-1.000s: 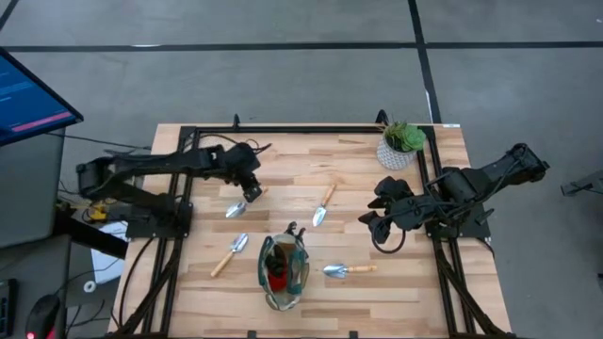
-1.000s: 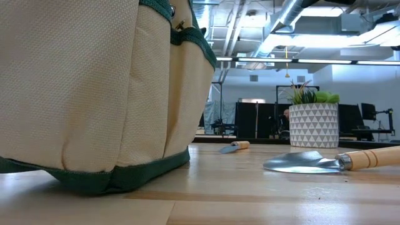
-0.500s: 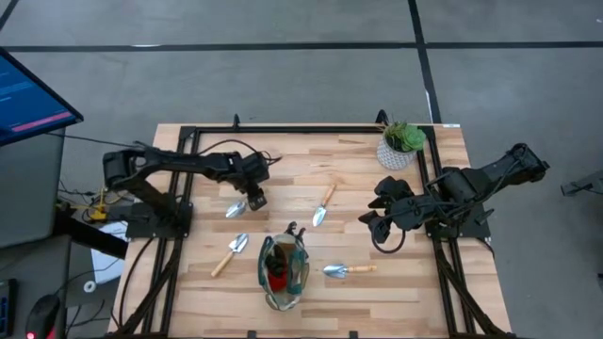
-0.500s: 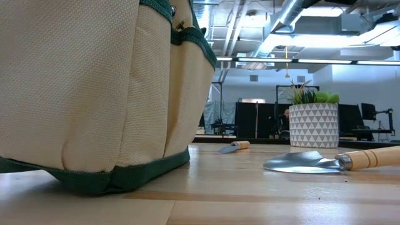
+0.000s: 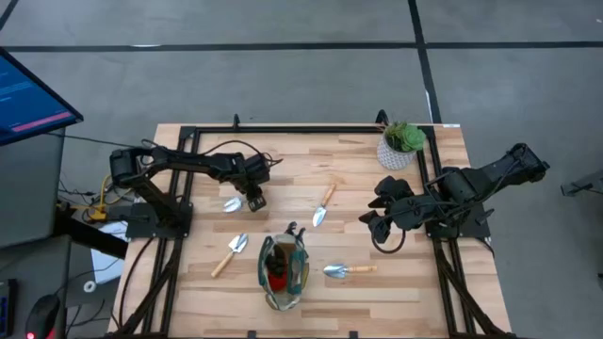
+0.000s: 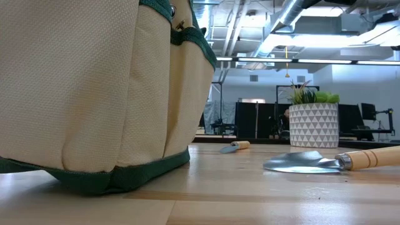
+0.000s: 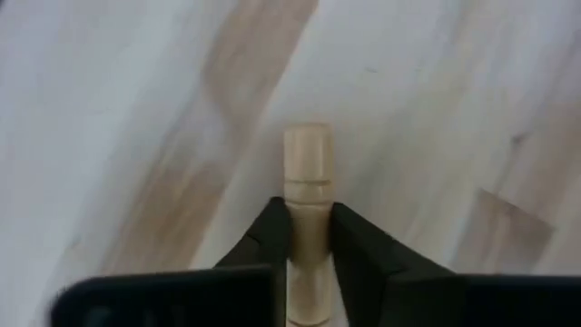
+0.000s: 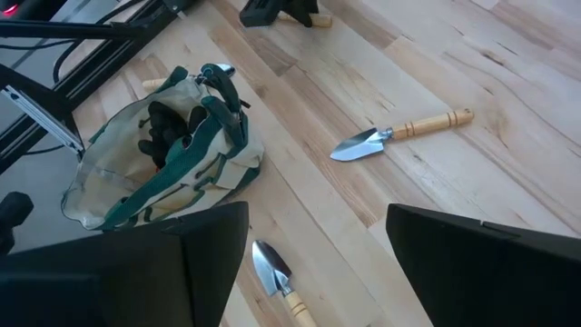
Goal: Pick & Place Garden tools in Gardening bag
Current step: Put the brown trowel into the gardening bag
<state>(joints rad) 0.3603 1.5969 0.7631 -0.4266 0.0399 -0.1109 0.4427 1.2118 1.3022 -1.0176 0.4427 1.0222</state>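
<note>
From above, the left gripper (image 5: 254,200) is down on the table's (image 5: 415,282) left-centre part, over the wooden handle of a trowel (image 5: 233,203) whose silver blade sticks out to the left of it. The gardening bag (image 5: 284,271) stands at the near-middle edge, right of and nearer than that gripper, with dark things and a red item (image 5: 278,280) inside. Three more trowels lie loose: one (image 5: 230,252) left of the bag, one (image 5: 323,204) in the middle of the table, one (image 5: 349,270) just right of the bag. The right gripper (image 5: 370,223) hangs over the right part of the table, well apart from every tool, fingers spread wide. A potted plant (image 5: 402,143) sits at the far right corner.

In the low view the bag's beige side with green trim (image 6: 94,94) fills the left; a trowel blade (image 6: 303,162) lies on the right and another trowel (image 6: 234,147) farther back, with the white pot (image 6: 312,125) behind (neither gripper shows here).

The left wrist view shows the dark fingers (image 7: 359,259) pressed against both sides of the pale handle (image 7: 308,195), whose rounded end juts past the fingertips: a narrow grip on the trowel, low over the wood.

The right wrist view looks past its own wide-set fingers (image 8: 481,263) at the bag (image 8: 159,173), a trowel (image 8: 399,134) beyond it, and another (image 8: 280,280) closer in; the left gripper (image 8: 277,11) shows at the far side.
</note>
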